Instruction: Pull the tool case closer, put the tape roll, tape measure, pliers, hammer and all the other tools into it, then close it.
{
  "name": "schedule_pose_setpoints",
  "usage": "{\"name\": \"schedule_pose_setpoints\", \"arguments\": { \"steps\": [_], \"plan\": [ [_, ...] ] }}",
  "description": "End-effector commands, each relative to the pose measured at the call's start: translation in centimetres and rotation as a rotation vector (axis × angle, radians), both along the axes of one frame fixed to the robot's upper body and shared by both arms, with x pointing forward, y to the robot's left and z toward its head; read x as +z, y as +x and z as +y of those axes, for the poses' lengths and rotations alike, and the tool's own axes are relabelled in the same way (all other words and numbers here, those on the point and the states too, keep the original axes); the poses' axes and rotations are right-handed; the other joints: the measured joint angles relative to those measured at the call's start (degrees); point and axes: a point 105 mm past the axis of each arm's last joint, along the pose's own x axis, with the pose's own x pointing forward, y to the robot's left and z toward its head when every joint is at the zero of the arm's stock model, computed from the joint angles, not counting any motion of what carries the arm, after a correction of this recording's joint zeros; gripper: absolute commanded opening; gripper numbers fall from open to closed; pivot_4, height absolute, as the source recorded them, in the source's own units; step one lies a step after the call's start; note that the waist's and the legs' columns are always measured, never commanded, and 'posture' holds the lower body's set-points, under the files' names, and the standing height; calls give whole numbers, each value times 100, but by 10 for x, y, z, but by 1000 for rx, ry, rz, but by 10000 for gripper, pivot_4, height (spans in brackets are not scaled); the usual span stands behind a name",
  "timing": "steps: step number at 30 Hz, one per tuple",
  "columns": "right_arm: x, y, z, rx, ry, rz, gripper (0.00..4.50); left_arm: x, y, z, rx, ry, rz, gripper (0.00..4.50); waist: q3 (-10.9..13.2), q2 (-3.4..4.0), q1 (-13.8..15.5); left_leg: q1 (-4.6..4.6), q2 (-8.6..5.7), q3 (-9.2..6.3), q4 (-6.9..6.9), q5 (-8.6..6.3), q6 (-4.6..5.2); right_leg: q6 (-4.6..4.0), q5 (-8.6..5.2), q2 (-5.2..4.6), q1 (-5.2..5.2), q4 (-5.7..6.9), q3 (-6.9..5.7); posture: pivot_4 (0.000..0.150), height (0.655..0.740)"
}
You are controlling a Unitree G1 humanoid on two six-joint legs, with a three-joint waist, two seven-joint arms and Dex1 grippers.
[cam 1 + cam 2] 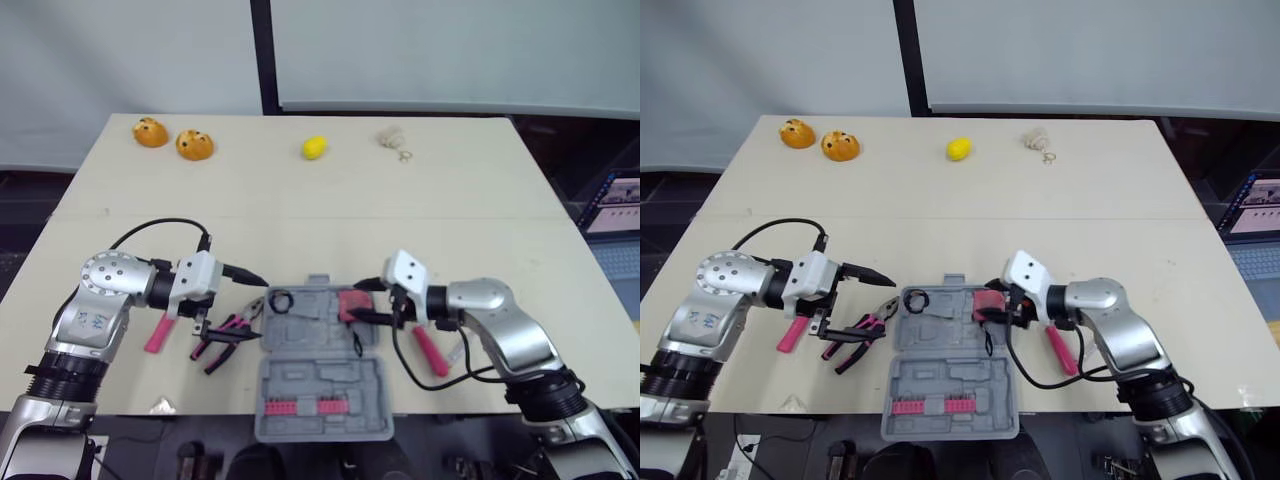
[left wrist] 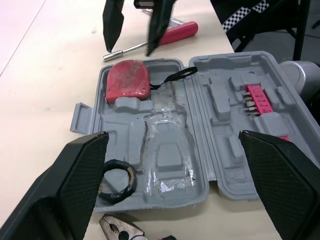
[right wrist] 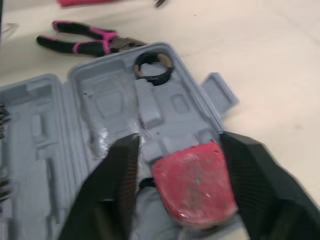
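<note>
The grey tool case (image 1: 325, 385) lies open at the table's front edge, lid toward me. A black tape roll (image 1: 279, 299) sits in its far left corner, and a red tape measure (image 3: 195, 182) lies in its far right corner. My right gripper (image 1: 368, 302) is open, its fingers (image 3: 117, 192) straddling the tape measure without pressing it. My left gripper (image 1: 228, 300) is open just left of the case, above the pink-and-black pliers (image 1: 228, 338) on the table. A pink-handled tool (image 1: 157, 333) lies further left, partly hidden by my arm.
A pink-handled screwdriver (image 1: 430, 350) lies right of the case under my right forearm. Pink bits (image 1: 300, 405) sit in the lid. Two orange objects (image 1: 172, 139), a yellow one (image 1: 315, 147) and a beige one (image 1: 392, 137) stand along the far edge.
</note>
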Motion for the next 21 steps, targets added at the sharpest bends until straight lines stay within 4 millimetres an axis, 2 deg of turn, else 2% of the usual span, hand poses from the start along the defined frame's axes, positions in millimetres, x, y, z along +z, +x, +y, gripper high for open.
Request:
{"name": "schedule_pose_setpoints", "arguments": {
  "steps": [1,21],
  "plan": [
    [5,7,1,-31,62,-52,26561,12,0,-3,-23,-10,-39,45000,0,0,-1,4,1,-2,-4,1,-2,-2,-1,1,0,3,3,1500,7400],
    [-57,9,-9,-95,-92,10,26561,18,5,-4,-31,4,-65,45000,0,0,5,44,12,-4,-32,3,-4,-1,-1,2,10,6,40,1500,7400]
  ]
}}
